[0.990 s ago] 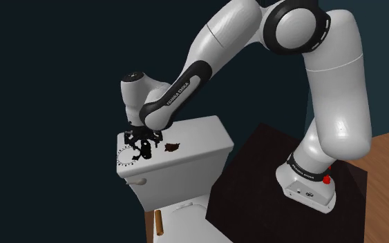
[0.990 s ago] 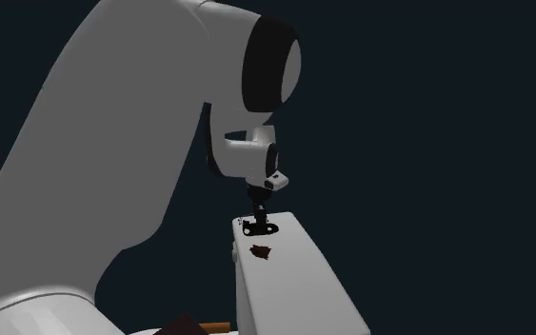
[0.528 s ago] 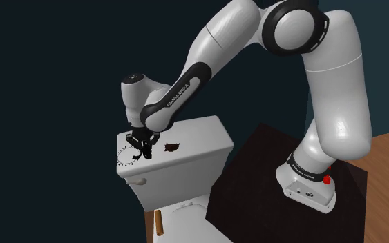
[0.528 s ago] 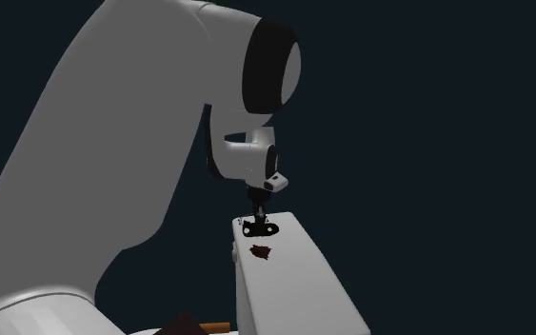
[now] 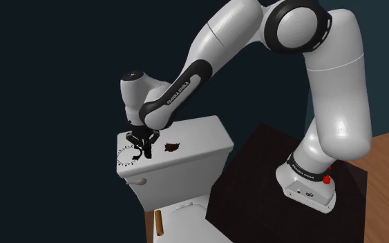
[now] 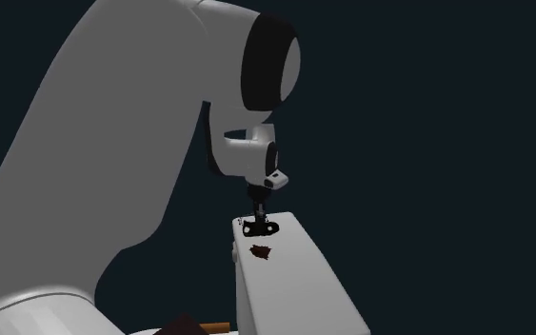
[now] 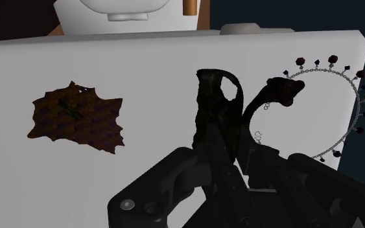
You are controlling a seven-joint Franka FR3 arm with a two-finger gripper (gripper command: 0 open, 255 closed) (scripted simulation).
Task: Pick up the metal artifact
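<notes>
Since a second ago the hand (image 5: 143,143) had drawn its fingers inward, and it now looked closed on the dark metal artifact (image 7: 211,113). That piece sat on the white toilet tank lid (image 5: 201,140), between the brown leaf-like scrap (image 7: 77,116) and the beaded ring (image 7: 354,97). The hand stood almost straight down over it, I judged so that the fingers could clasp the artifact's upright loop without brushing either neighbour, and the lift looked not yet begun.
</notes>
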